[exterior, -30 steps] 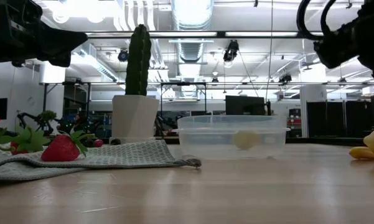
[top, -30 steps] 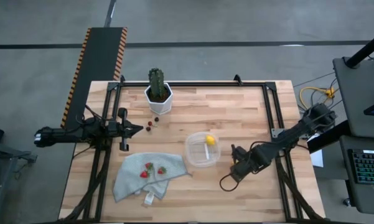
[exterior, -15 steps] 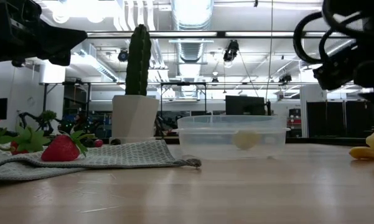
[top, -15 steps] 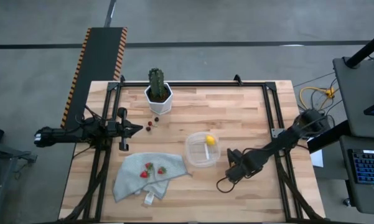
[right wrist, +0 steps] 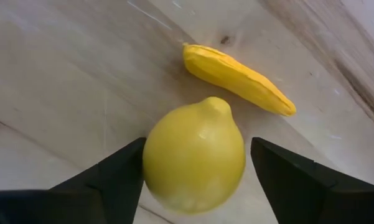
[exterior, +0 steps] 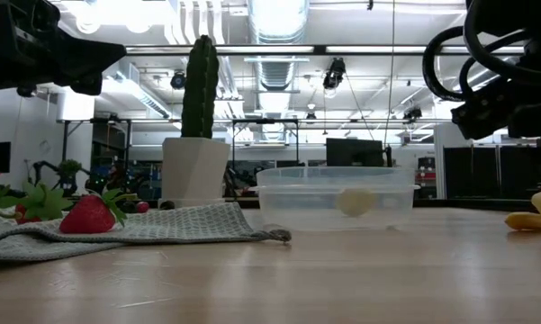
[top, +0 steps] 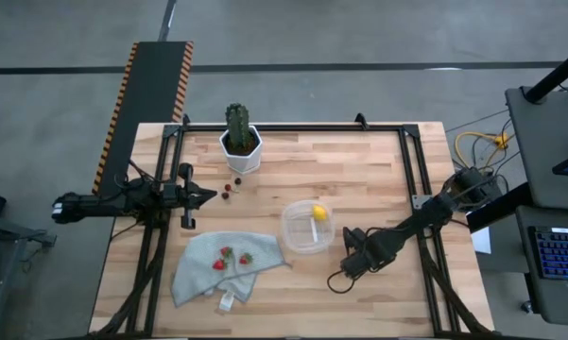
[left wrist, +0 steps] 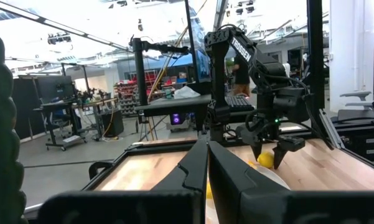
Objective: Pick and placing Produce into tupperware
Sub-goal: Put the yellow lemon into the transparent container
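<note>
Yellow lemon [right wrist: 193, 155] lies between my right gripper's [right wrist: 196, 177] spread fingers, on the wood beside an orange-yellow elongated piece [right wrist: 238, 78]; my right wrist view shows this best, since the arm hides both from above. Clear tupperware [top: 296, 241] holds a second lemon [top: 318, 212]. Strawberries [top: 235, 257] rest on grey cloth [top: 200, 267]. My left gripper [top: 211, 195], pressed shut, waits at the table's left edge. No readable writing.

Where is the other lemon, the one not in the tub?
The lemon lies on the table between the right claw's open fingers, beside an orange-yellow piece, just right of the tub in the high view.
</note>
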You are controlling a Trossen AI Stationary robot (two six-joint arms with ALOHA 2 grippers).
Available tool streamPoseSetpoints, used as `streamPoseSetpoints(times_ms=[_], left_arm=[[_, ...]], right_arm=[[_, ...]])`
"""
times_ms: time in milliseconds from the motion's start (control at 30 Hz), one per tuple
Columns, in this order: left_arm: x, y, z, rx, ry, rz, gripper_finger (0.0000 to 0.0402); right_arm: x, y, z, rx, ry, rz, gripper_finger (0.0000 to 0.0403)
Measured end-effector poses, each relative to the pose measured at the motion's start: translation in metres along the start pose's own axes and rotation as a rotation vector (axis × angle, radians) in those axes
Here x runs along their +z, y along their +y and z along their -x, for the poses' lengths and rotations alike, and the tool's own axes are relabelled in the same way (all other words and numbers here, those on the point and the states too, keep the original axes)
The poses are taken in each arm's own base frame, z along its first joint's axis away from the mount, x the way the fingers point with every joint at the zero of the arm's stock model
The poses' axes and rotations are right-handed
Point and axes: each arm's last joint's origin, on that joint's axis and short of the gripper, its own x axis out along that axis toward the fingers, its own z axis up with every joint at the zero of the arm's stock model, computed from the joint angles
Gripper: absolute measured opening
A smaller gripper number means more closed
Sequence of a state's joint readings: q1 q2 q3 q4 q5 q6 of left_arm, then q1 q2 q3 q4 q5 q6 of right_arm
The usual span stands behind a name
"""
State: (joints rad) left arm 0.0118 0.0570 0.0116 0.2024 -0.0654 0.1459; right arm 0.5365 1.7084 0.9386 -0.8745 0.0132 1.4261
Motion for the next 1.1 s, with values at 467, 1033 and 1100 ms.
streamPoseSetpoints(times_ms=[467,1033,1100], left_arm=[[0.0,0.0,0.0,0.0,0.001,0.0,0.0],[0.0,0.0,0.0,0.0,0.001,0.0,0.0],[0.0,0.0,0.0,0.0,0.001,0.0,0.0]], right_arm=[[0.0,-0.001,0.0,-0.009,0.008,0.012,0.0193],[0.002,0.01,0.025,-0.007,0.03,0.114,0.0193],[0.005,0.013,0.031,0.005,-0.01,0.139,0.0193]])
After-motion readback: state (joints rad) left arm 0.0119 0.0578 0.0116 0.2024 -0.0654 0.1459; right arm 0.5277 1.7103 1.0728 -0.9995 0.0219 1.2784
